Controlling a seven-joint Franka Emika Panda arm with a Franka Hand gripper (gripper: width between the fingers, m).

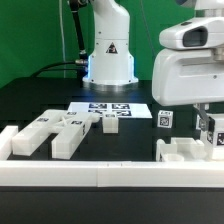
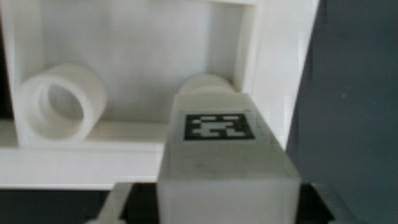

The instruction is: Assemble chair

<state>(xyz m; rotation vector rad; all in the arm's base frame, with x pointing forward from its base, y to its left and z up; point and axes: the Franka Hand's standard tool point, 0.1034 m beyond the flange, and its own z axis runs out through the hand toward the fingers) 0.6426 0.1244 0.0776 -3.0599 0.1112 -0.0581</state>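
Black worktop (image 1: pixel 40 100), white rail (image 1: pixel 100 178) along its near edge. Just behind it, at the exterior view's right, the pincer (image 1: pixel 207 130) appears to pinch a tagged chair block (image 2: pixel 221 150), long axis aimed into the open chair frame (image 1: pixel 183 152) directly below, beside its round ring (image 2: pixel 63 100). Fingertips hide behind the block; the frame is cut off. Farther back — loose chair pieces (image 1: pixel 55 133), marker board (image 1: pixel 108 108).

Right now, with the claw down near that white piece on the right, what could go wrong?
The claw hangs close to the white frame piece; a slightly off move might knock it askew. In the wrist view the tagged block sits close to the frame's wall and could snag there. The claw grips that block, but it might slip.
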